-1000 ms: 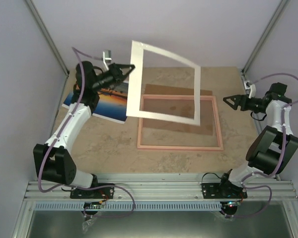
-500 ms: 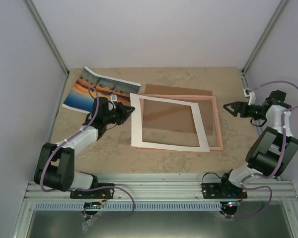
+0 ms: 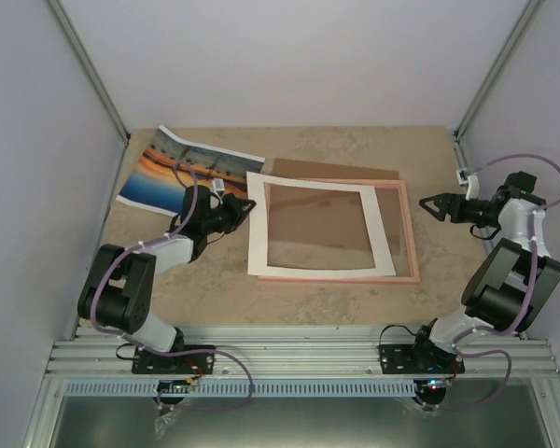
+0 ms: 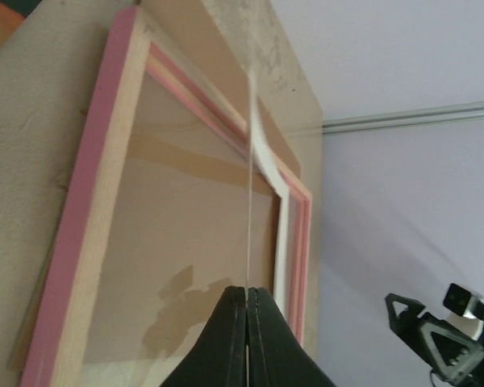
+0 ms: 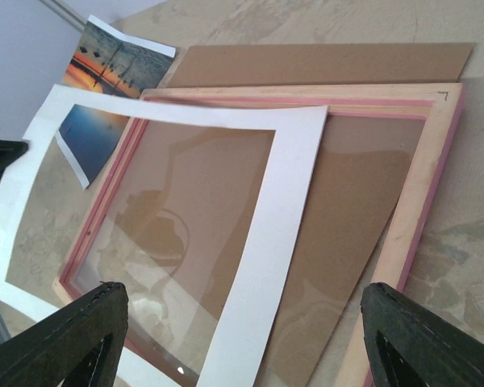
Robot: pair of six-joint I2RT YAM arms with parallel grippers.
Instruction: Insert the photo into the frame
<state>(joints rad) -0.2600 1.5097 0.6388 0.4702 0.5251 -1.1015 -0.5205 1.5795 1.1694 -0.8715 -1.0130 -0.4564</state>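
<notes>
Our left claw (image 3: 245, 203) clamps the mat (image 3: 381, 233) over the frame (image 3: 410, 233); the photo (image 3: 182, 170) lies just upper left of it, far from our spread right claw (image 3: 429, 202).

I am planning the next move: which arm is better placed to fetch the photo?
Left. The photo lies far left, just behind the left gripper, which must first release the mat; the right gripper hovers open beyond the frame.

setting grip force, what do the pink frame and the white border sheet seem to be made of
The frame: probably wood, pink paint on its edges, bare pale grain on the upturned face. The white border sheet: likely thin matte card; seen edge-on from the left wrist it is only a hairline.
</notes>
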